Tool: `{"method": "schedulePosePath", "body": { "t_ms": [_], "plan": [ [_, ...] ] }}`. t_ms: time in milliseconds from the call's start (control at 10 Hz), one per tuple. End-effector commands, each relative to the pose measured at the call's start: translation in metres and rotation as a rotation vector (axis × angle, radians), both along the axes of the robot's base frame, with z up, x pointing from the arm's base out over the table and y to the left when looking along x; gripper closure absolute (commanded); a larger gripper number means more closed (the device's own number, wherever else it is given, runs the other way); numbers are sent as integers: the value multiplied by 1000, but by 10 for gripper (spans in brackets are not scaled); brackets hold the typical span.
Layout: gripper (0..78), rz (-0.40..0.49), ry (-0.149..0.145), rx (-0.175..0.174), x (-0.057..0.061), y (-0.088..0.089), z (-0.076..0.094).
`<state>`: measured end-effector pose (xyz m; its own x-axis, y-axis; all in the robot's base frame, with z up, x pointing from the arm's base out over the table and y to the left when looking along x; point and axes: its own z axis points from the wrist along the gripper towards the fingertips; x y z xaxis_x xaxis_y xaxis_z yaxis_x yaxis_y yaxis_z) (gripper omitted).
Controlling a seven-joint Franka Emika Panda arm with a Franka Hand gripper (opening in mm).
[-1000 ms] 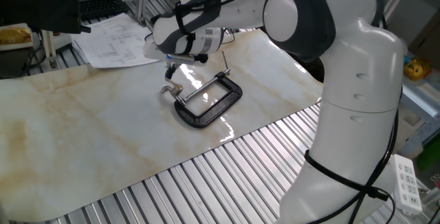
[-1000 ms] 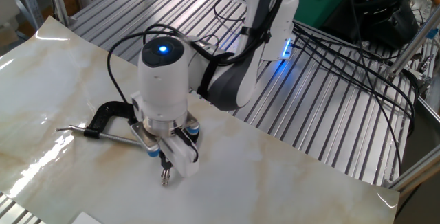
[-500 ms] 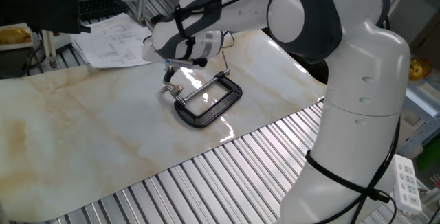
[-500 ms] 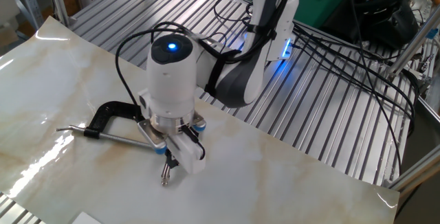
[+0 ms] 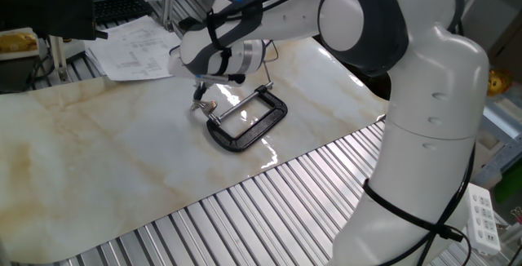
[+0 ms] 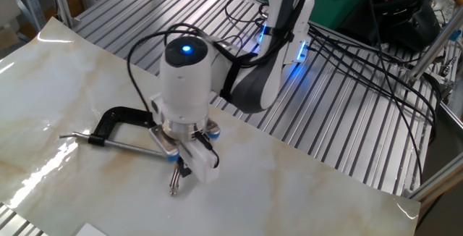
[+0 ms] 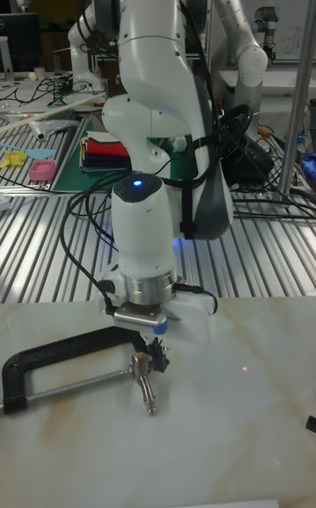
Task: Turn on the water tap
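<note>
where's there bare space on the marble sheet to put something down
Most of the marble sheet is bare: the wide stretch on the tap side of the black clamp, and the strip along the slatted edge. It is crowded only around the clamp, where the end effector hangs over the water tap.

A robotics lab, by the look of it: the marble-patterned board (image 5: 98, 160) sits on a ribbed aluminium bench (image 6: 340, 120) with bundles of black cables (image 6: 376, 40) trailing across it. More white robot arms (image 7: 233, 25) stand behind, near a monitor (image 7: 19, 39). Printed papers (image 5: 130, 50) and a keyboard (image 5: 122, 9) lie at the bench's edge
</note>
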<state>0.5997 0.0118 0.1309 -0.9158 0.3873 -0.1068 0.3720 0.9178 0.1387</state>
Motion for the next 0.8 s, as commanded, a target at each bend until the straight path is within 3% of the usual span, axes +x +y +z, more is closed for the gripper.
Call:
{"method": "schedulePosePath", "body": {
  "t_ms": [100, 800],
  "plan": [
    [776, -7, -5, 9, -9, 5, 0],
    [776, -20, -22, 10, -21, 15, -1]
  ]
}}
